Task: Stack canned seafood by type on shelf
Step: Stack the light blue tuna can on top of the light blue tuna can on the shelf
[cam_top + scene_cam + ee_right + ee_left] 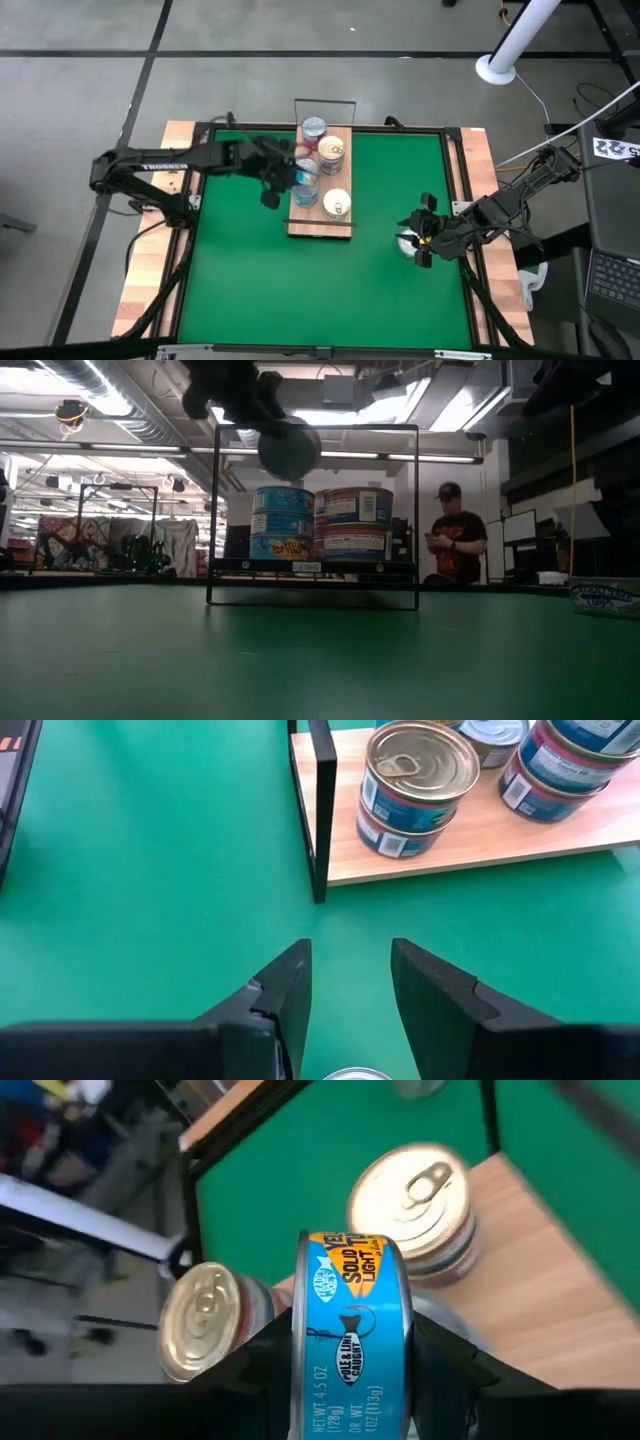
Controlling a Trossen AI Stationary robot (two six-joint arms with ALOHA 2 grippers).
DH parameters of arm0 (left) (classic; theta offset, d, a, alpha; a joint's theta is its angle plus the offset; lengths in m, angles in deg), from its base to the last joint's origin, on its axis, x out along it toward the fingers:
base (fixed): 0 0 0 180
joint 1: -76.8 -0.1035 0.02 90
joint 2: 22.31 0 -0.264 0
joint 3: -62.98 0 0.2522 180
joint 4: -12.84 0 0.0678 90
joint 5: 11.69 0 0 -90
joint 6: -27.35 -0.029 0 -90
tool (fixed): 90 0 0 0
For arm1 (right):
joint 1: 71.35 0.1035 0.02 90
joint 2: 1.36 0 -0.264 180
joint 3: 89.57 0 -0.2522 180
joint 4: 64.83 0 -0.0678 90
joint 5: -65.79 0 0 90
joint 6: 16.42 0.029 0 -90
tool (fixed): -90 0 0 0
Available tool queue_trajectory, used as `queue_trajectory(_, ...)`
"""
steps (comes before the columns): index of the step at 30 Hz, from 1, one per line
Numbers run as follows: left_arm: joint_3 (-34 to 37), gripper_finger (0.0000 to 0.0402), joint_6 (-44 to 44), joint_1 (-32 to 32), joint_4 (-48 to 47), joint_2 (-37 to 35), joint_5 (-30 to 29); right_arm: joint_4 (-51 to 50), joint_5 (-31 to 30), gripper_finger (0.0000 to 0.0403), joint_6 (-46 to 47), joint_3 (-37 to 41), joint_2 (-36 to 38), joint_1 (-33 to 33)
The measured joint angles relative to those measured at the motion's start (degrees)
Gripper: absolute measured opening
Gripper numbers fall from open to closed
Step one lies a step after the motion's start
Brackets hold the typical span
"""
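Observation:
The shelf [320, 226] is a light wood board with dark wire rails, standing on the green mat [250, 290]. Several tins stand on it in short stacks [282, 520] [355, 520]. My left gripper [300, 178] is over the board's left side, shut on a blue-labelled tin [350, 1330] that shows above the stacks in the low view [290, 448]. My right gripper [350, 982] is open and hangs high over the mat right of the shelf. A silver-topped tin [355, 1074] stands on the mat below its fingers [408, 243]. My left gripper pinches the blue-labelled tin between its two fingers [262, 1365], which stand on either side of it, at its flat ends. The tin is turned on edge, with its label wall [352, 1295] toward the wrist camera. It is lifted clear above the stacked tins.
A gold-topped stack [420, 785] stands at the shelf's near end, beside the wire rail [318, 820]. More tins [570, 760] stand farther along the board. Bare mat spreads on both sides of the shelf. A person [458, 540] stands in the room beyond the table.

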Motion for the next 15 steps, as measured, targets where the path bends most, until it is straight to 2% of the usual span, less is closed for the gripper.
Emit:
queue_trajectory(7,5.3,0.0142,-7.1,7.0,8.5,0.0,-15.7,0.1,-1.9,0.0140,0.0,0.0,0.0,0.0)
queue_trajectory(15,8.8,0.0142,-9.1,11.7,9.6,0.0,-22.3,0.4,-2.5,0.0140,0.0,0.0,0.0,0.0)
